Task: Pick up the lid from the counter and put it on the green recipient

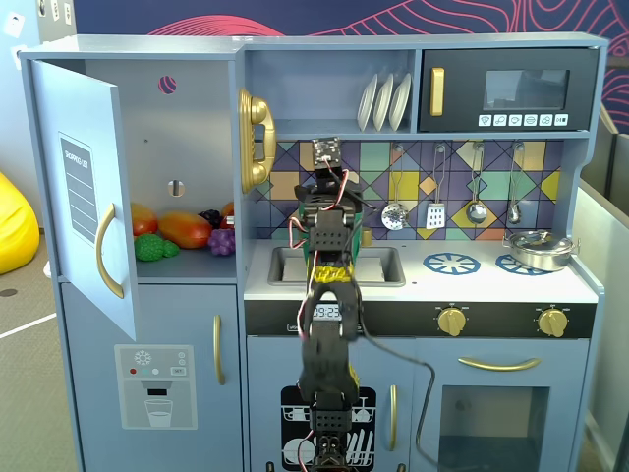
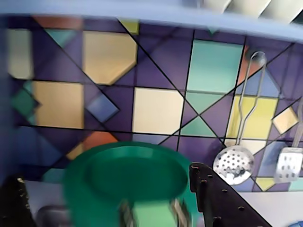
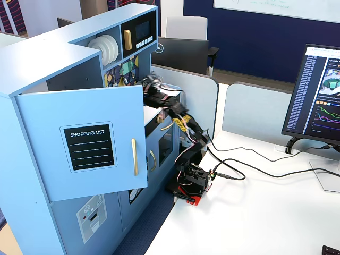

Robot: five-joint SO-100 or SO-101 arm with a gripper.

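In the wrist view the green recipient (image 2: 128,189) fills the bottom centre, blurred, with its paler strap facing me. Its round top shows a raised rim and a flat dark inside. I cannot tell whether that top is the lid or an open mouth, and no tab handle shows. My gripper (image 2: 118,208) is open: one black finger (image 2: 222,198) stands right of the recipient and the other is at the bottom left corner, neither holding anything. In a fixed view the arm (image 1: 329,246) reaches over the white counter (image 1: 491,287) and hides the recipient.
A sink (image 1: 383,265) lies under the arm, with blue burner rings (image 1: 450,264) and a silver pot (image 1: 539,248) to the right. Metal utensils (image 2: 234,165) hang on the tiled back wall. The fridge door (image 1: 84,216) stands open at the left.
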